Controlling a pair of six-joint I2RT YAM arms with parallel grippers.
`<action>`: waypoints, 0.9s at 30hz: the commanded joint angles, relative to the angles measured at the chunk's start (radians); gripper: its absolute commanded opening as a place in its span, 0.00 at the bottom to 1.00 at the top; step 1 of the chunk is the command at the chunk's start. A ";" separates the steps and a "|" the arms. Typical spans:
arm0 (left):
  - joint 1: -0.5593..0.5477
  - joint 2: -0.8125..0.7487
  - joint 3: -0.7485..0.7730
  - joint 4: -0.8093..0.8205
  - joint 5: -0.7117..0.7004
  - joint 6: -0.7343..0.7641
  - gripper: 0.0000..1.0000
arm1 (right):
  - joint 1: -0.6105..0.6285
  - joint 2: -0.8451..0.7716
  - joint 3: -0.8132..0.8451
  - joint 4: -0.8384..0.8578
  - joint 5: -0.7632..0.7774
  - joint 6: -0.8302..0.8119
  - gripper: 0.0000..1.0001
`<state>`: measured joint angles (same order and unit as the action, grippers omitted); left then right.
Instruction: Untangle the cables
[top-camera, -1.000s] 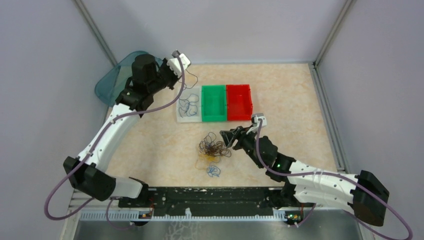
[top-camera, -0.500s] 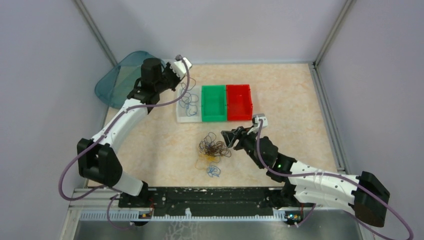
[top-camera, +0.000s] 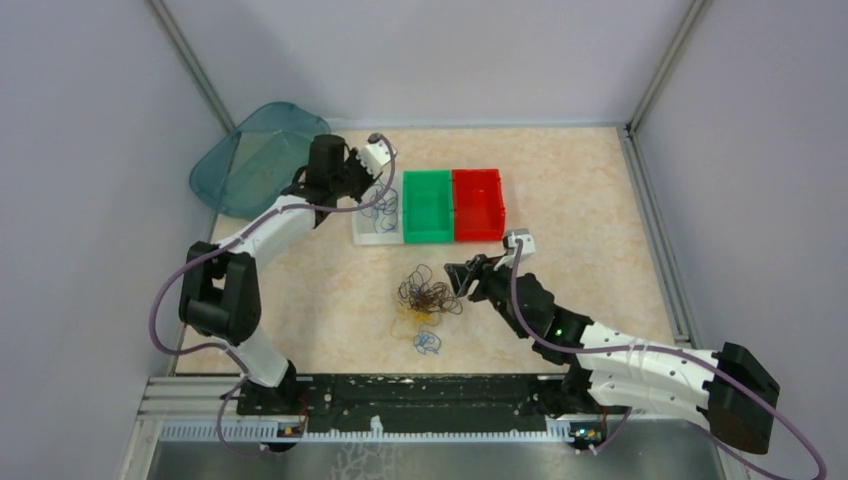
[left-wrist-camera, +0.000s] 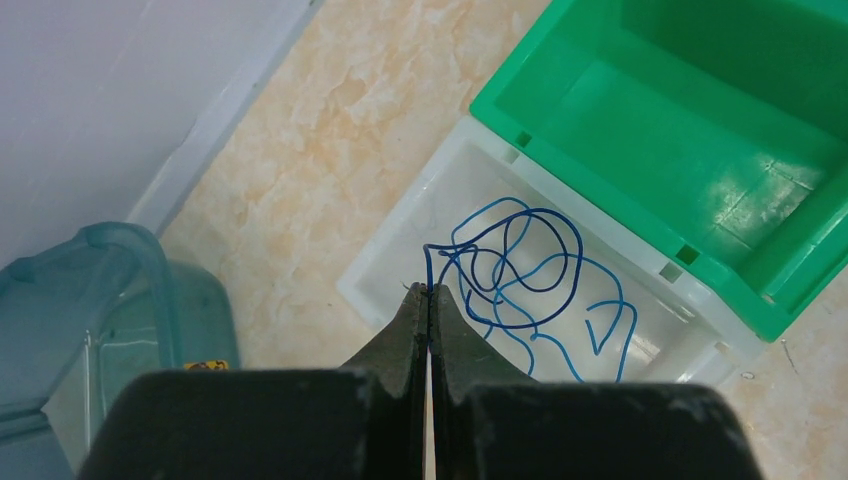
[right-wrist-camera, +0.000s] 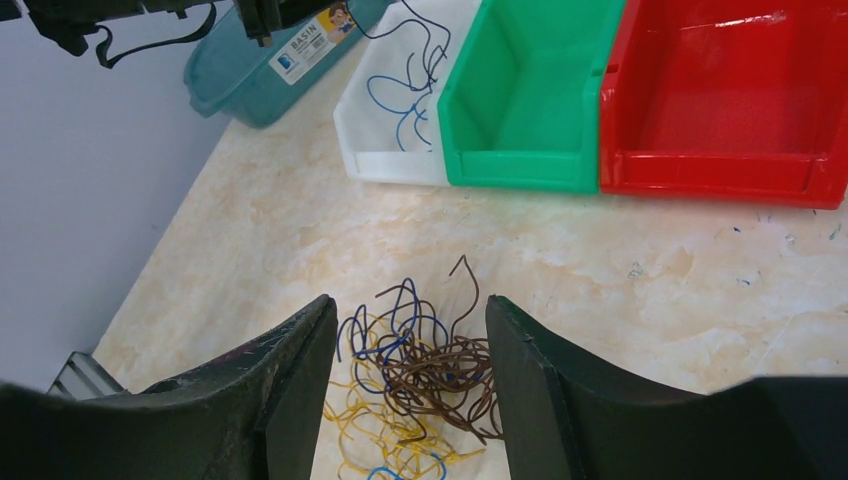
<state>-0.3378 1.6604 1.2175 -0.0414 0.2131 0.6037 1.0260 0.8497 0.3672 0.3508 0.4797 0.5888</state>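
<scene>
Three bins (top-camera: 427, 205), one tangle (top-camera: 430, 295) — left gripper (left-wrist-camera: 428, 292) pinches one blue cable (left-wrist-camera: 520, 262).

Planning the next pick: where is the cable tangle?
Top view: the cable tangle lies on the table, on the near side of the green bin, left of the open right gripper.

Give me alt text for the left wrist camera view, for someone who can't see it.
The left arm's black tool is shut on one end of a thin curly blue wire that loops above a translucent white plastic bin. A green plastic bin adjoins it on the right; a teal translucent basin shows lower left, across the beige marbled table.
</scene>
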 joint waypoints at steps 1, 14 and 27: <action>-0.001 0.052 -0.013 0.063 -0.017 0.019 0.00 | 0.006 -0.011 0.027 0.006 0.024 -0.020 0.58; -0.061 0.215 -0.018 0.140 -0.110 0.032 0.00 | -0.009 -0.016 0.036 -0.041 0.022 -0.019 0.59; -0.063 0.220 0.105 -0.013 -0.071 -0.011 0.39 | -0.023 -0.030 0.036 -0.096 -0.008 -0.008 0.61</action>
<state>-0.3977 1.9190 1.2346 0.0368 0.1017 0.6205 1.0115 0.8486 0.3676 0.2668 0.4862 0.5793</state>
